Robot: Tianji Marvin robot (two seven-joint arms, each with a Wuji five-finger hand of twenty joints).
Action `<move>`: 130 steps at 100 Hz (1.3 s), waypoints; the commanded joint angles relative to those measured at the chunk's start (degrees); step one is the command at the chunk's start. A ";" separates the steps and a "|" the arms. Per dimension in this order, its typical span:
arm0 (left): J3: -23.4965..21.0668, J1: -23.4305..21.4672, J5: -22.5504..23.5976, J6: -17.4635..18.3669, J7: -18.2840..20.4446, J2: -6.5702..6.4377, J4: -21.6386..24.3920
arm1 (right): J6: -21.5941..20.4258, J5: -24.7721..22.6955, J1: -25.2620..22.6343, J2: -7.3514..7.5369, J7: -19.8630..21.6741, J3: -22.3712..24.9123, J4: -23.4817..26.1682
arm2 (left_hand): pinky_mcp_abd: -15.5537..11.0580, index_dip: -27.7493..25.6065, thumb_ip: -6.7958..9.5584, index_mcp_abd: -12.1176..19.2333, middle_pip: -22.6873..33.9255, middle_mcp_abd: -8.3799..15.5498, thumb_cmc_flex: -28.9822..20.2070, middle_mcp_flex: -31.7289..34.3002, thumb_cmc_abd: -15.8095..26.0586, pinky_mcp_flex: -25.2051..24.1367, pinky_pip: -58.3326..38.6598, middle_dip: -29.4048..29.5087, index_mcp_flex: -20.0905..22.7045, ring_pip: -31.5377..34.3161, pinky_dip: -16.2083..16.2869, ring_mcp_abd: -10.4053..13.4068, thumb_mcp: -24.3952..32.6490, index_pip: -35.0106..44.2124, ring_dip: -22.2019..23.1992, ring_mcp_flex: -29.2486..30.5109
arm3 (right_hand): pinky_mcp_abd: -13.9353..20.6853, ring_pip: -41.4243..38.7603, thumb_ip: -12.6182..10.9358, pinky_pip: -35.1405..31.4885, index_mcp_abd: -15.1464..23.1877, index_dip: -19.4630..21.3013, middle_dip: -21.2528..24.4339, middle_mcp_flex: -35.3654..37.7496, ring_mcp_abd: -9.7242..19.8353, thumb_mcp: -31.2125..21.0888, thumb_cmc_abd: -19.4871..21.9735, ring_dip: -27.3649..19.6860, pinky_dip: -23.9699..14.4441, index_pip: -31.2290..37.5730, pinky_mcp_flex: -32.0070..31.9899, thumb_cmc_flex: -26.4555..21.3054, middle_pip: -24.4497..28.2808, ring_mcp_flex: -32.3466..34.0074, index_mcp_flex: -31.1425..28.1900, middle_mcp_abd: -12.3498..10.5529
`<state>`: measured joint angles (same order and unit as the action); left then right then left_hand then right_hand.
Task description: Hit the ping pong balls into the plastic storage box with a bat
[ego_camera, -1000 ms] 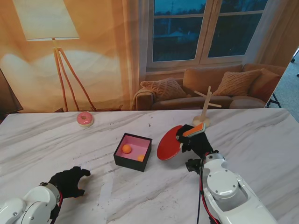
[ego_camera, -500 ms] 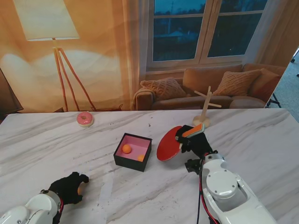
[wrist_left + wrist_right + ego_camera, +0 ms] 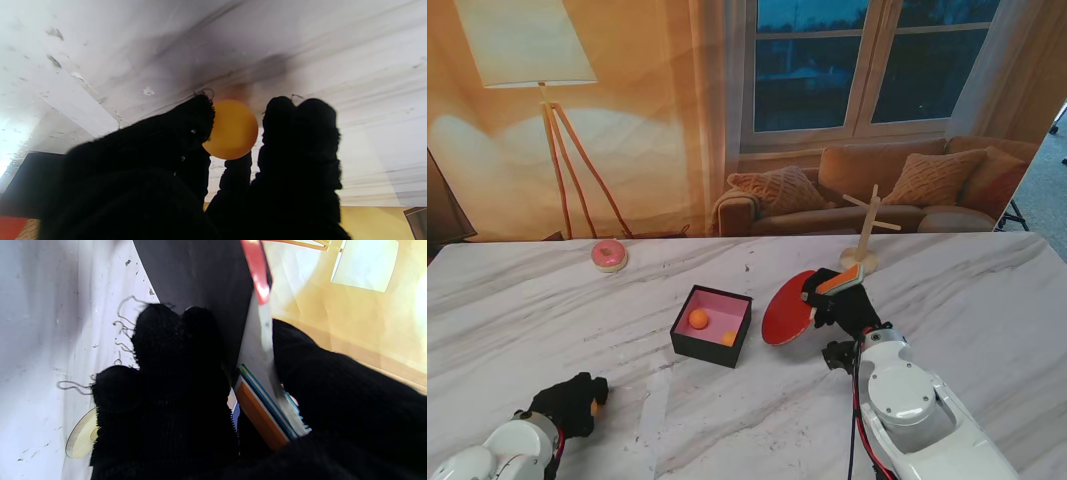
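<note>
My left hand (image 3: 570,402), in a black glove, sits near the table's front left with its fingers closed around an orange ping pong ball (image 3: 595,408). The left wrist view shows that ball (image 3: 231,129) pinched between the gloved fingers (image 3: 300,133) close over the marble. My right hand (image 3: 847,302) is shut on the handle of a red bat (image 3: 787,308), held on edge just right of the box. The black storage box (image 3: 689,343) with a pink inside stands mid-table and holds two orange balls (image 3: 697,318). In the right wrist view the bat (image 3: 258,270) rises edge-on from my glove.
A pink doughnut (image 3: 609,254) lies far back on the left. A wooden peg stand (image 3: 864,235) rises at the back, beyond my right hand. The marble table (image 3: 987,300) stretches out to the right. A backdrop with a sofa and lamp closes the far edge.
My left hand has closed its spread fingers around an orange ball and drawn slightly nearer to me. The right hand and bat have barely moved.
</note>
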<state>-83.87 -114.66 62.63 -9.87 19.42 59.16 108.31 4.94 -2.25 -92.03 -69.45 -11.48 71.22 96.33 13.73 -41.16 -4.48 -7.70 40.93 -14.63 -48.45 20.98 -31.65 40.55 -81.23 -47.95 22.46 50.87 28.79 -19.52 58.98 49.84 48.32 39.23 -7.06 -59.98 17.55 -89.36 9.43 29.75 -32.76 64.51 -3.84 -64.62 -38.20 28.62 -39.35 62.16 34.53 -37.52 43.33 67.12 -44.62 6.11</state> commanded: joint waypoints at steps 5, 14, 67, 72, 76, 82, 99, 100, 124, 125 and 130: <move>0.28 -0.30 0.49 -0.57 -0.05 0.33 -0.46 | 0.47 0.11 -0.10 -0.18 0.68 -0.12 0.45 | -7.59 -0.90 -3.36 -1.71 2.28 -0.26 -2.91 3.10 -3.17 2.78 -2.72 -1.69 2.79 0.72 -1.29 -3.73 2.75 2.48 1.31 2.99 | 2.31 1.64 -1.24 0.37 0.70 0.78 -0.81 1.62 3.22 -2.00 2.25 0.80 -0.53 1.23 -0.46 -3.02 1.12 -1.79 -2.99 -3.89; 0.36 -0.26 0.65 -0.73 -0.47 0.36 -0.61 | 0.58 0.13 -0.06 -0.20 0.65 -0.19 0.48 | -8.19 0.92 -5.76 -0.23 1.48 -0.16 -4.68 7.44 -4.85 3.96 -4.20 -9.62 5.37 0.24 -3.00 -2.20 2.66 6.35 2.44 5.66 | 2.33 1.64 -1.26 0.39 0.68 0.78 -0.79 1.60 3.25 -2.04 2.25 0.79 -0.52 1.23 -0.49 -3.07 1.12 -1.81 -2.99 -3.81; -1.09 -1.10 1.32 0.31 0.29 0.38 0.68 | 0.66 0.02 0.16 -0.15 0.82 -0.27 0.62 | -7.75 2.70 -6.83 3.13 -3.74 2.50 -8.94 19.09 -9.44 4.89 -7.94 -17.58 10.57 2.62 -2.11 -4.19 3.32 15.02 3.05 7.65 | 2.35 1.61 -1.25 0.39 0.68 0.79 -0.77 1.61 3.30 -2.02 2.28 0.78 -0.52 1.23 -0.51 -3.07 1.16 -1.79 -2.99 -3.83; -1.57 -1.39 1.43 0.63 0.81 0.38 1.31 | 0.73 0.03 0.14 -0.14 0.87 -0.25 0.69 | -7.63 2.58 -6.88 3.23 -3.80 2.55 -9.08 19.29 -9.51 4.68 -8.14 -17.67 10.65 2.64 -2.03 -4.14 3.28 15.21 3.08 7.63 | 2.35 1.61 -1.26 0.40 0.66 0.78 -0.77 1.58 3.30 -2.02 2.27 0.78 -0.51 1.21 -0.52 -3.10 1.16 -1.79 -2.95 -3.76; -1.98 -1.62 1.60 0.99 1.06 0.38 1.77 | 0.75 0.03 0.13 -0.13 0.92 -0.23 0.72 | -7.60 2.52 -6.89 3.24 -3.81 2.61 -9.14 19.42 -9.53 4.56 -8.25 -17.75 10.69 2.64 -1.98 -4.14 3.28 15.29 3.10 7.57 | 2.34 1.61 -1.25 0.39 0.58 0.79 -0.77 1.59 3.30 -1.99 2.30 0.78 -0.52 1.23 -0.52 -3.07 1.17 -1.79 -2.94 -3.83; -2.59 -1.91 1.93 1.58 1.08 0.43 2.39 | 0.75 0.00 0.14 -0.13 0.91 -0.20 0.73 | -7.56 2.39 -6.89 3.45 -3.79 2.76 -9.21 19.65 -9.54 4.44 -8.38 -17.87 10.82 2.69 -1.92 -4.08 3.32 15.46 3.15 7.61 | 2.37 1.60 -1.24 0.38 0.65 0.79 -0.77 1.62 3.28 -1.97 2.32 0.78 -0.52 1.23 -0.50 -3.06 1.19 -1.77 -2.97 -3.78; -4.03 -2.02 2.12 2.66 1.08 0.54 3.77 | 0.94 0.23 0.16 -0.21 0.71 -0.27 0.78 | -7.50 2.32 -6.92 3.47 -4.02 2.77 -9.39 19.69 -9.46 3.98 -8.57 -17.99 10.77 2.64 -1.79 -4.10 3.29 15.44 3.24 7.37 | 2.40 1.59 -1.25 0.37 0.68 0.79 -0.77 1.60 3.28 -1.96 2.35 0.78 -0.52 1.22 -0.51 -3.06 1.21 -1.77 -2.96 -3.82; -4.11 -2.00 2.13 2.72 1.08 0.55 3.84 | 0.95 0.24 0.17 -0.21 0.72 -0.28 0.77 | -7.49 2.32 -6.92 3.47 -4.03 2.77 -9.41 19.68 -9.45 3.97 -8.58 -17.99 10.77 2.63 -1.78 -4.11 3.30 15.44 3.24 7.36 | 2.40 1.59 -1.25 0.37 0.68 0.79 -0.77 1.60 3.28 -1.96 2.32 0.78 -0.52 1.22 -0.51 -3.07 1.21 -1.77 -2.96 -3.82; -5.80 -0.45 2.13 4.38 0.68 0.67 5.12 | 1.21 0.87 0.48 -0.23 1.06 -0.54 0.57 | -7.44 2.34 -6.93 3.26 -4.41 2.52 -9.66 19.53 -9.21 3.39 -8.73 -18.23 10.64 2.59 -1.54 -4.13 2.99 15.12 3.49 7.12 | 2.37 1.59 -1.26 0.42 0.61 0.80 -0.75 1.54 3.28 -1.94 2.32 0.78 -0.51 1.21 -0.55 -3.10 1.19 -1.77 -2.91 -3.80; -5.86 -0.33 2.11 4.49 0.71 0.67 5.17 | 1.22 0.89 0.50 -0.23 1.07 -0.55 0.56 | -7.44 2.36 -6.93 3.25 -4.42 2.53 -9.67 19.53 -9.19 3.40 -8.75 -18.24 10.60 2.57 -1.53 -4.12 2.98 15.08 3.50 7.07 | 2.37 1.59 -1.25 0.42 0.61 0.79 -0.75 1.57 3.28 -1.92 2.31 0.78 -0.51 1.21 -0.54 -3.08 1.21 -1.77 -2.90 -3.82; -6.16 0.31 2.05 5.08 0.94 0.64 5.41 | 1.28 1.01 0.54 -0.26 1.03 -0.60 0.56 | -7.44 2.35 -6.92 3.21 -4.48 2.55 -9.69 19.53 -9.14 3.35 -8.77 -18.29 10.57 2.58 -1.48 -4.16 2.89 15.00 3.58 7.02 | 2.37 1.59 -1.26 0.40 0.63 0.80 -0.74 1.56 3.28 -1.95 2.29 0.78 -0.51 1.23 -0.52 -3.09 1.20 -1.77 -2.96 -3.81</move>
<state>-89.44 -115.34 64.73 -5.50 19.58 59.79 112.44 5.76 -1.46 -91.62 -69.47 -11.28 70.73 96.74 13.49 -38.32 -11.64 -4.70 32.47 -13.39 -52.71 35.34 -41.72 44.70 -86.90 -62.29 31.18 52.07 26.71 -18.41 58.82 62.77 50.99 44.92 -7.06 -59.98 17.55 -89.36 9.43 29.75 -32.76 64.51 -3.84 -64.62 -38.20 28.62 -39.35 62.16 34.51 -37.52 43.33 67.11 -44.62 6.11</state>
